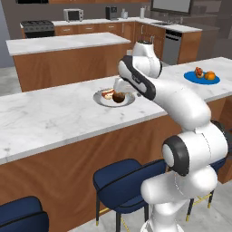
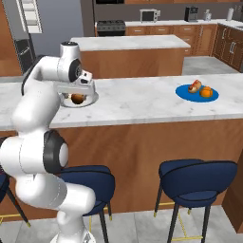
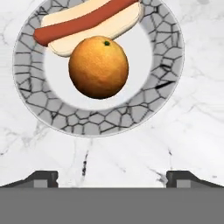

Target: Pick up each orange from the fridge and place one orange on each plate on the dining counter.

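orange (image 3: 98, 67) on grey plate (image 3: 166, 94), pincer (image 3: 112, 178) open above

Bare dining counter (image 3: 183, 144) around grey plate (image 3: 170, 87); hot dog (image 3: 87, 19) touching orange (image 3: 98, 68).

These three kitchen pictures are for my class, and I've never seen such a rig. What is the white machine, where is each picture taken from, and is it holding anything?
The white machine is a robot arm on a driving base. Two pictures come from cameras behind it, left and right; the third looks along its gripper. On the marbled dining counter a grey-white plate holds a hot dog and an orange. A blue plate holds a second orange beside another snack. The gripper is open, holding nothing.
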